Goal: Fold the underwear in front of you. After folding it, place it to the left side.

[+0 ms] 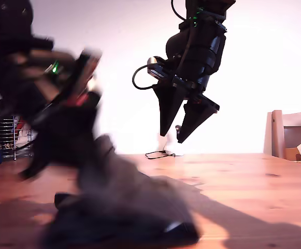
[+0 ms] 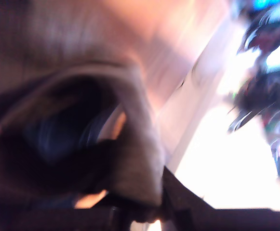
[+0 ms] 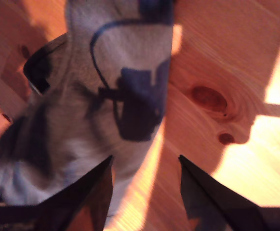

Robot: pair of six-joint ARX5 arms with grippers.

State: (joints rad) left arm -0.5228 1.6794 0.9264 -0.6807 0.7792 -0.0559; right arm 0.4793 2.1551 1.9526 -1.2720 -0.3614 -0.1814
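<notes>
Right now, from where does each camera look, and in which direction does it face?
First wrist view: rides on my first hand, looks along it at the underwear that it seems to grip, close before the lens; blurred.
Second wrist view: rides on my second hand, looks down on the table; its open jaws frame the underwear.
Exterior view: low near the table top, facing across it to a bright wall; both arms show, the first blurred at this view's left.
Shared: all three see the underwear.

Bright white wall (image 1: 119, 31) — sunlit wooden table (image 1: 254, 181), wooden chair (image 1: 290, 135) behind.
</notes>
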